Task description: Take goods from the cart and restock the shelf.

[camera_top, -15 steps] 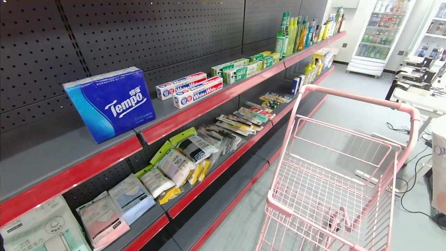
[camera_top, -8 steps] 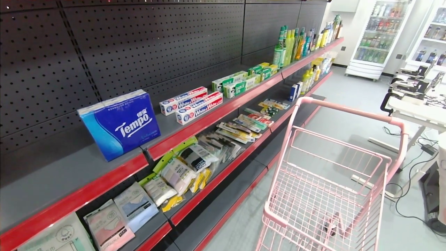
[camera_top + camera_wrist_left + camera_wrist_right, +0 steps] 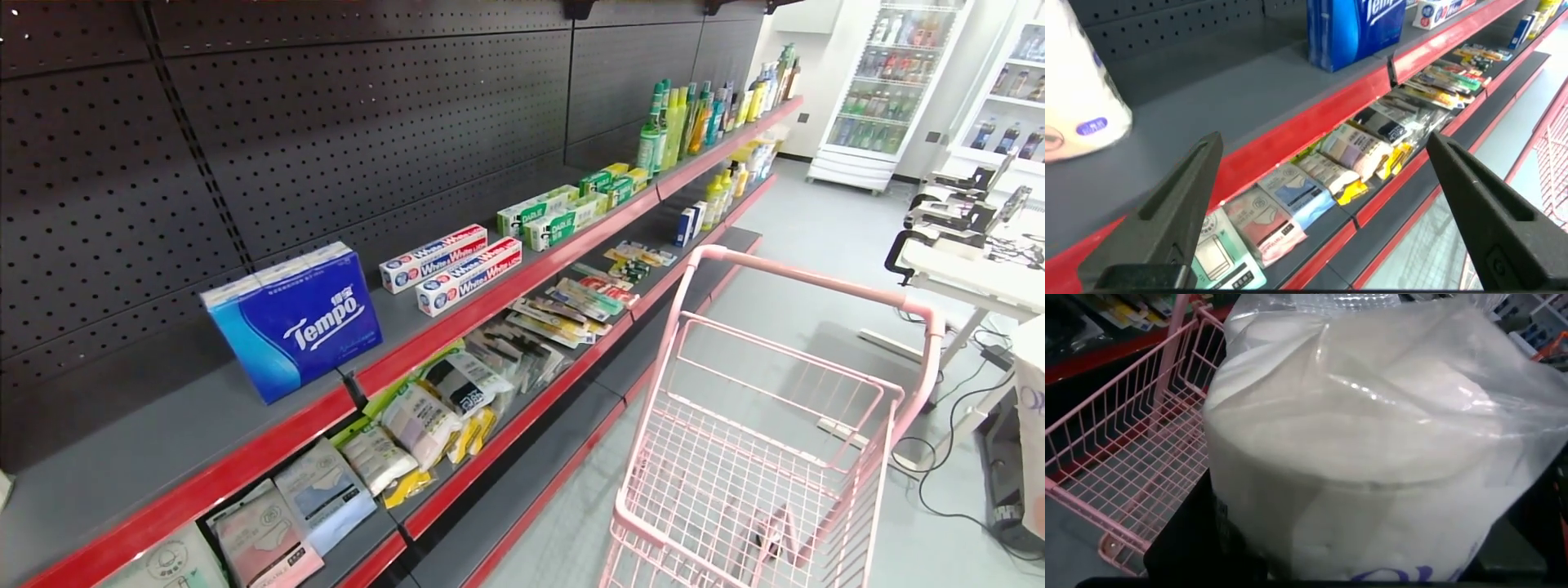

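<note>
On the robot's right side, the right gripper holds a big pack of white paper rolls in a clear bag. Its dark fingers press on the two sides of the pack, so they are closed on it. The pack is up in the air, off the floor. It is just beside the pink cart, on the side away from the shelf. The cart stands between the pack and the shelf.

The left gripper is close to the shelf. Its two fingers are spread wide apart and there is nothing between them. Past them you can see the grey top board with its red front edge, and the lower board under it.

A white roll with a blue mark stands on the top board near the left gripper. A blue tissue pack stands upright farther along the same board, well apart from the white roll. Next come two toothpaste boxes lying side by side, then some green boxes. Tall green and yellow bottles stand at the far end.

Soft bags in pale colours lie in a row on the lower board, some leaning on each other.

A glass fridge full of drinks stands at the back of the room.
</note>
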Motion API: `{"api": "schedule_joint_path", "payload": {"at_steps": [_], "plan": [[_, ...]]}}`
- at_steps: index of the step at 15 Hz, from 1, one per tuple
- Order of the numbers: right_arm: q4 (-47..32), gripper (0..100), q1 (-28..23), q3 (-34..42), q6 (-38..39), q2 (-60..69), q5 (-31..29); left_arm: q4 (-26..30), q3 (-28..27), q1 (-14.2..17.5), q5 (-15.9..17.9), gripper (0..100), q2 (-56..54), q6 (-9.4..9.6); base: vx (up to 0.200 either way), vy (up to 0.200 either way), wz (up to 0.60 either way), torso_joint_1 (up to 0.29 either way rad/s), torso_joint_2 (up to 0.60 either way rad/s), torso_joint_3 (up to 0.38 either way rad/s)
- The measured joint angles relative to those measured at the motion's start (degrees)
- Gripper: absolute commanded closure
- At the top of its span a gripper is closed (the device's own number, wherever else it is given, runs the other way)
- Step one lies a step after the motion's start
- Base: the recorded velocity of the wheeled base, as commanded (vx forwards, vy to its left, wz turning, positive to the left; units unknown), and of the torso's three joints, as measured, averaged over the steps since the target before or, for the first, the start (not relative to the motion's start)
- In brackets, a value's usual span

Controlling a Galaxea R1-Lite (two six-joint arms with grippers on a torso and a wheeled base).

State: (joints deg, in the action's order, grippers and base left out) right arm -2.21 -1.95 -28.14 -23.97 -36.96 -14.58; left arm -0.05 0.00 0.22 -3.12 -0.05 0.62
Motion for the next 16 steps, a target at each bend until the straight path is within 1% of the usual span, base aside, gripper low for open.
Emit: {"api": "schedule_joint_path", "payload": {"at_steps": [10, 13, 15, 16], "plan": [[0.1, 100, 0.39, -0.09, -1.46, -0.44, 0.44, -0.05, 0.0, 0.02, 0.15, 0, 0.0, 0.17, 0.0, 0.0, 0.0, 0.161, -0.33, -0.178], [0.1, 100, 0.48, 0.06, -1.78, -0.66, 0.44, -0.02, 0.0, 0.02, 0.11, 0, 0.0, 0.17, 0.0, 0.0, 0.0, 0.11, -0.22, -0.111], [0.07, 100, 0.3, 0.46, -2.83, -0.72, 0.38, -0.02, 0.0, 0.02, 0.15, 0, 0.0, 0.17, 0.0, 0.0, 0.0, 0.0, 0.0, 0.0], [0.18, 100, 0.2, 0.5, -3.01, -0.72, 0.4, -0.02, 0.0, 0.02, 0.12, 0, 0.0, 0.16, 0.0, 0.0, 0.6, 0.007, 0.0, 0.002]]}}
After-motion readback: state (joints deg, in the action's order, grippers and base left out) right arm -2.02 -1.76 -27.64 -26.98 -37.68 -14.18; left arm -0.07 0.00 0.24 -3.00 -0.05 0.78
